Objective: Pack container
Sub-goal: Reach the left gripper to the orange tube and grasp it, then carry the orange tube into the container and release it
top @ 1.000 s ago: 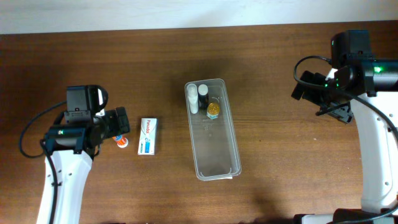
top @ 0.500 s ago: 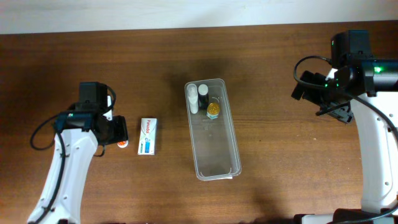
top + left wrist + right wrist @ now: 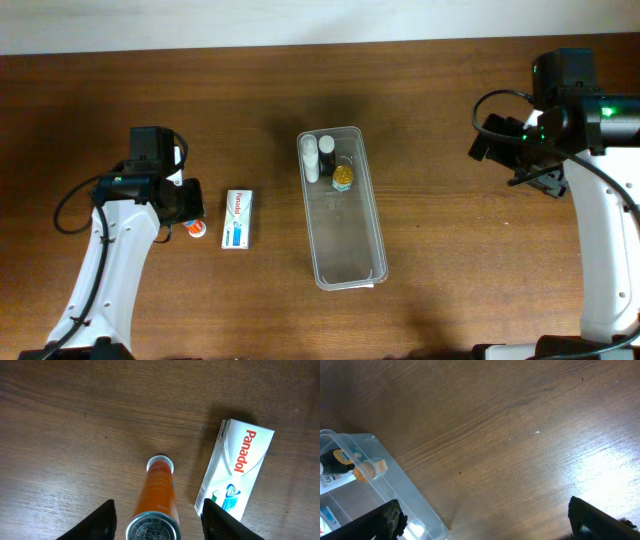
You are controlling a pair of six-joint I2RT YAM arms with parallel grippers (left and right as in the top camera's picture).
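The container (image 3: pixel 345 240) is a long clear tub in the middle of the table, and its corner (image 3: pixel 405 495) shows in the right wrist view. A white bottle, a dark bottle with a white cap and a small gold-lidded jar (image 3: pixel 343 177) stand at its far end. An orange tube (image 3: pixel 159 490) stands upright on the wood at the left. My left gripper (image 3: pixel 159 520) straddles the tube's top, open, with a gap on each side. Seen from above, the tube (image 3: pixel 196 230) pokes out from under that gripper (image 3: pixel 192 215). My right gripper (image 3: pixel 485 515) hangs wide open over bare wood, right of the container.
A white-and-blue Panadol carton (image 3: pixel 235 472) lies flat just right of the orange tube, between it and the container, close to my left gripper's right finger. From above the carton (image 3: pixel 238 219) sits parallel to the tub.
My left arm came down over the orange tube and its jaws narrowed around it. The right arm has not moved.
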